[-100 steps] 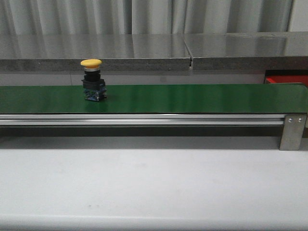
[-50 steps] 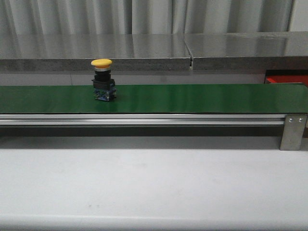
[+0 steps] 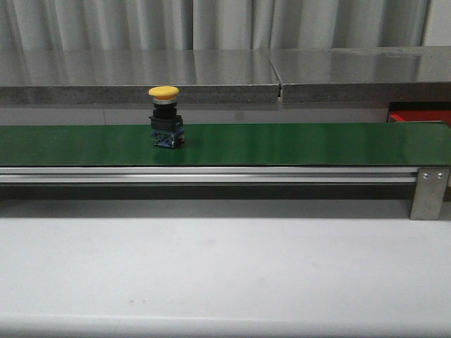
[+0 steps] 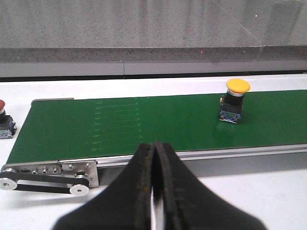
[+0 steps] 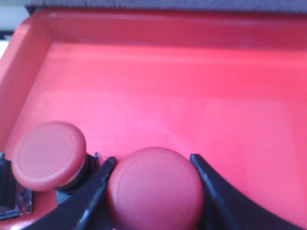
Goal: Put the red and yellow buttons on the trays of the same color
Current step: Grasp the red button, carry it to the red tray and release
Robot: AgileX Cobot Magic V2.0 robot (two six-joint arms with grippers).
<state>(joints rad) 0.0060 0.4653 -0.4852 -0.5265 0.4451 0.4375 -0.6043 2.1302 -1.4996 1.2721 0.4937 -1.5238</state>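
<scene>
Your right gripper (image 5: 153, 191) was over the red tray (image 5: 158, 91), its two dark fingers (image 5: 96, 189) pinching the cap of a red button (image 5: 154, 188). That button was low inside the tray, though you could not tell from the wrist view whether it had touched the floor. A second red button (image 5: 48, 155) already sat in the tray just beside it, so at least one red piece looked sorted and another nearly so.

Your left gripper (image 4: 154, 158) was pressed together and held nothing, aimed toward the green belt (image 4: 144, 122). On that belt a yellow button (image 3: 165, 117) stood upright, well apart from either gripper. No yellow tray showed in any view. One more red button (image 4: 4, 120) stood at the edge of the left wrist view, off the end of the belt.

By my judgement, the held red button awaited release, and the yellow one and the far red one remained to be placed.
</scene>
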